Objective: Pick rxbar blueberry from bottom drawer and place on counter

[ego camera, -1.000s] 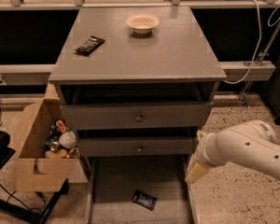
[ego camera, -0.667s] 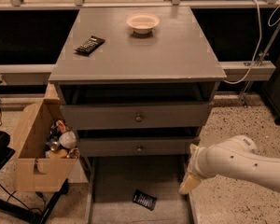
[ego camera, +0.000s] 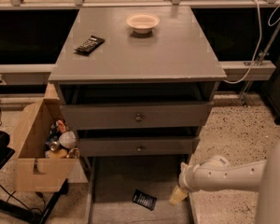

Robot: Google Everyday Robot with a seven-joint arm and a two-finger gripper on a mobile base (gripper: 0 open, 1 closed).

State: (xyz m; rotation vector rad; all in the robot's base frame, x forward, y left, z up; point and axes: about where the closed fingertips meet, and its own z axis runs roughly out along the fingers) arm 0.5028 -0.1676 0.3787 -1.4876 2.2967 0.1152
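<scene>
The rxbar blueberry (ego camera: 144, 199), a small dark wrapper with white print, lies flat in the pulled-out bottom drawer (ego camera: 113, 185), near its front middle. My gripper (ego camera: 178, 195) comes in from the right on a white arm and hangs at the drawer's right side wall, about a hand-width right of the bar and apart from it. The counter (ego camera: 140, 55) is the grey cabinet top above.
A black bar with white print (ego camera: 89, 45) and a cream bowl (ego camera: 142, 22) sit on the counter. Two upper drawers with round knobs (ego camera: 139, 117) stand partly open. A cardboard box of items (ego camera: 44, 148) stands left of the cabinet. Cables hang at right.
My arm has swung lower and leftward, bringing the gripper down from beside the middle drawer to the bottom drawer's right wall. The bar has not moved.
</scene>
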